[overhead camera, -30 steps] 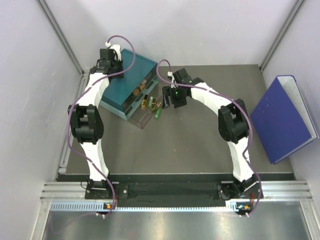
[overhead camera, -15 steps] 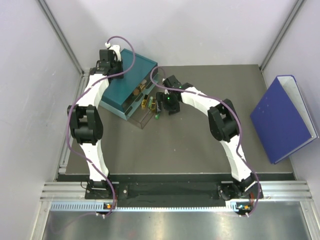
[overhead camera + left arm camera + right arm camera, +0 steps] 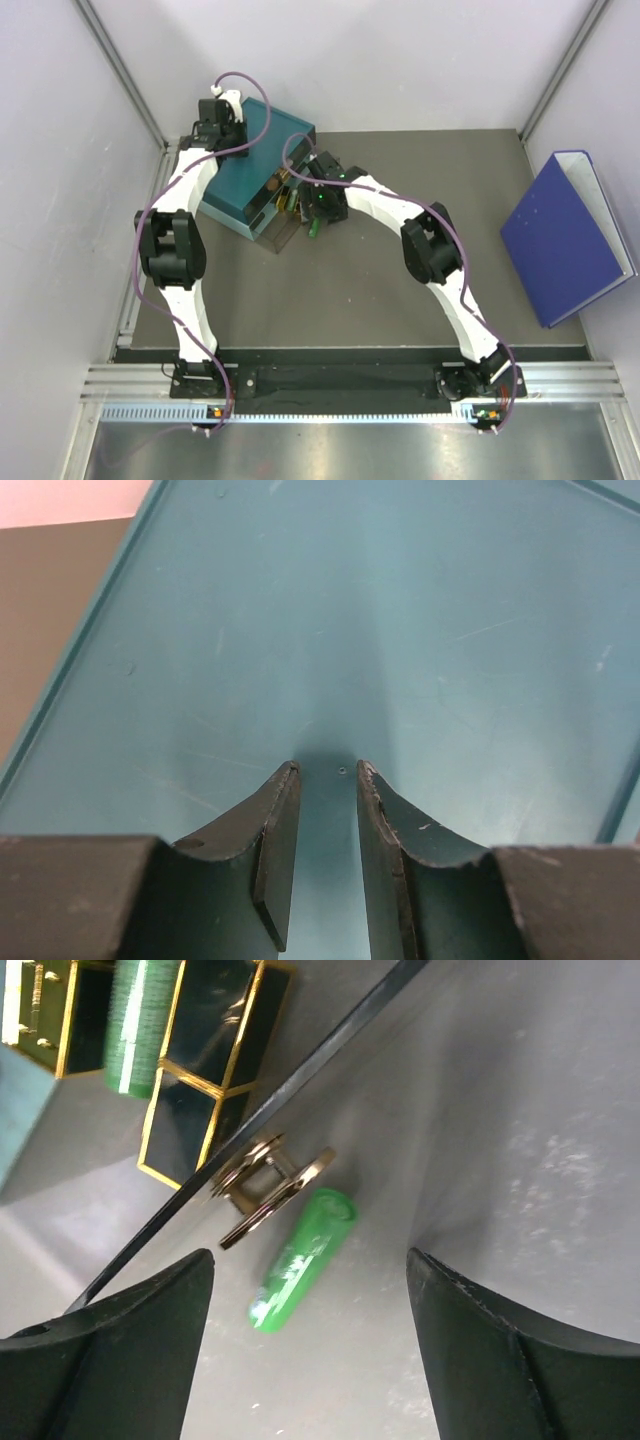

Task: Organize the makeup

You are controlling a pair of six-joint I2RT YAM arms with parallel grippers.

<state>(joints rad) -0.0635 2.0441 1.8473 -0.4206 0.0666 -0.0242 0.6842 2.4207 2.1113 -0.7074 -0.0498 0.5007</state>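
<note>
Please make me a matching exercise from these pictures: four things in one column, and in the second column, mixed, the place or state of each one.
1. green tube
2. left hand
3. blue binder
4. right hand

A. above the teal box
B. at the right edge of the table
C. open wide, astride the green tube
D. lying on the table

Pairs: 1-D, 2-A, 3-B, 4-C.
</note>
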